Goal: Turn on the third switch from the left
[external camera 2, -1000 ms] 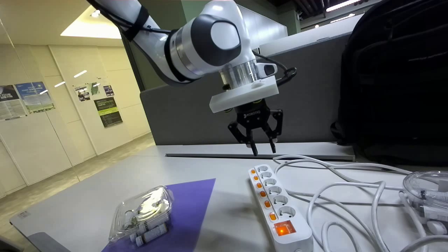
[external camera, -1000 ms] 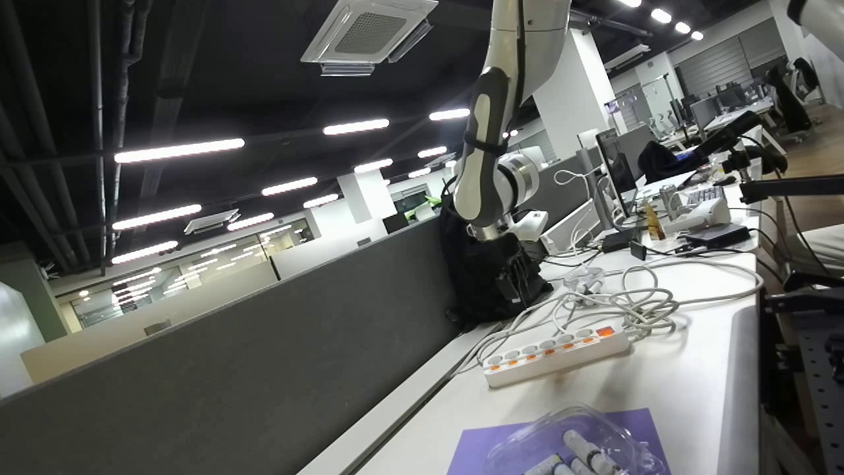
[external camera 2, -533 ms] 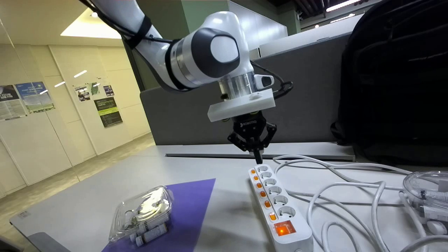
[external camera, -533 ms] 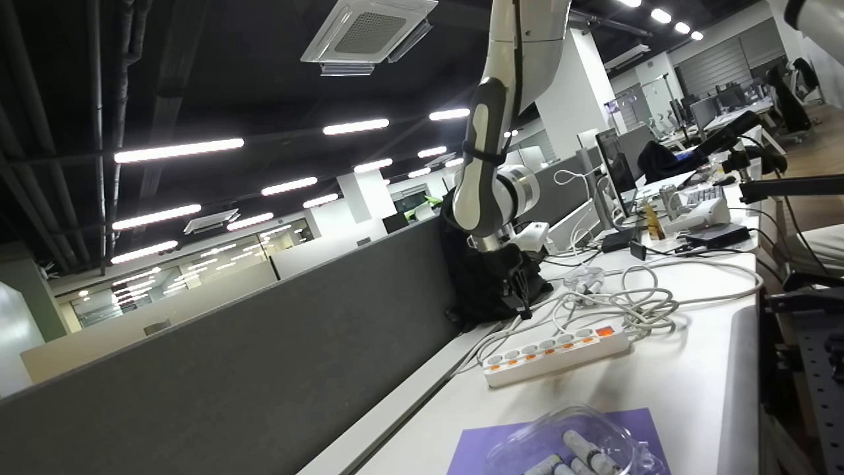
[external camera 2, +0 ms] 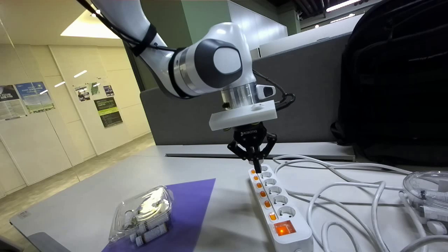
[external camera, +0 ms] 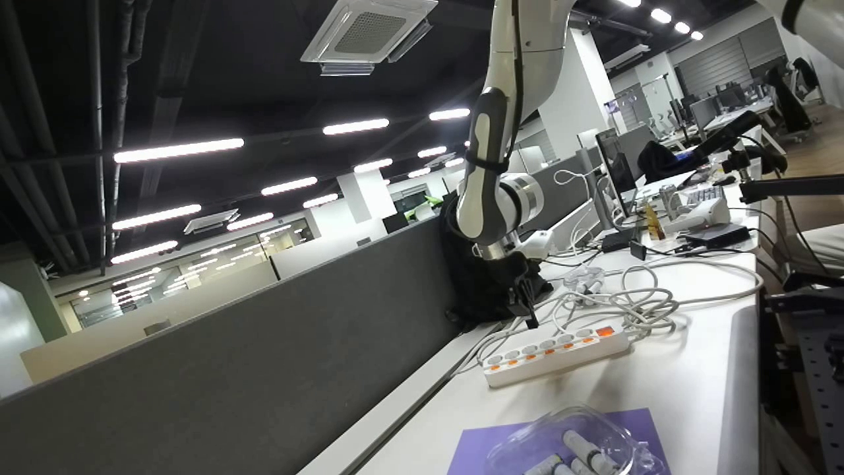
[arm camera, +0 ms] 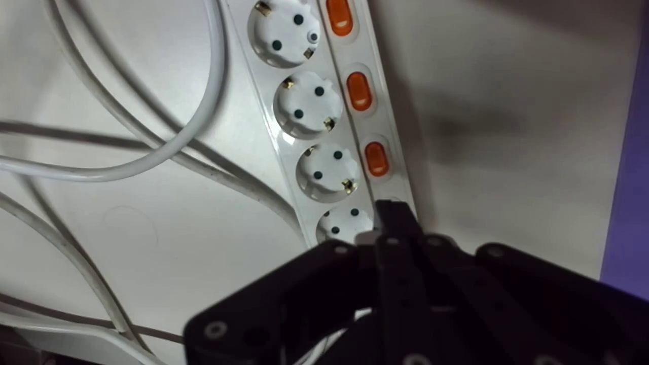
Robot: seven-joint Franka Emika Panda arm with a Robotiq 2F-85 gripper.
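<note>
A white power strip (external camera: 560, 365) lies on the white table, also in an exterior view (external camera 2: 301, 241) and the wrist view (arm camera: 369, 124). It has a row of small orange switches beside round sockets. A larger switch (external camera 2: 284, 228) at one end glows orange-red. The third small switch from the other end shows in both exterior views (external camera: 531, 357) (external camera 2: 259, 185). My black gripper (external camera 2: 258, 170) is shut and empty, pointing down over the far end of the strip. In the wrist view its fingertips (arm camera: 398, 205) cover one switch, below three visible ones. Contact cannot be told.
White cables (external camera 2: 325, 162) lie beside the strip. A purple sheet (external camera 2: 201, 203) bears a clear plastic box (external camera 2: 143, 210) with tubes. A clear round container (external camera 2: 428, 190), a black backpack (external camera 2: 392, 98) and a grey partition (external camera: 330, 356) are near.
The gripper was open one second ago and shut by half a second ago. It has moved down toward the power strip, its fingertips now lower over the far end.
</note>
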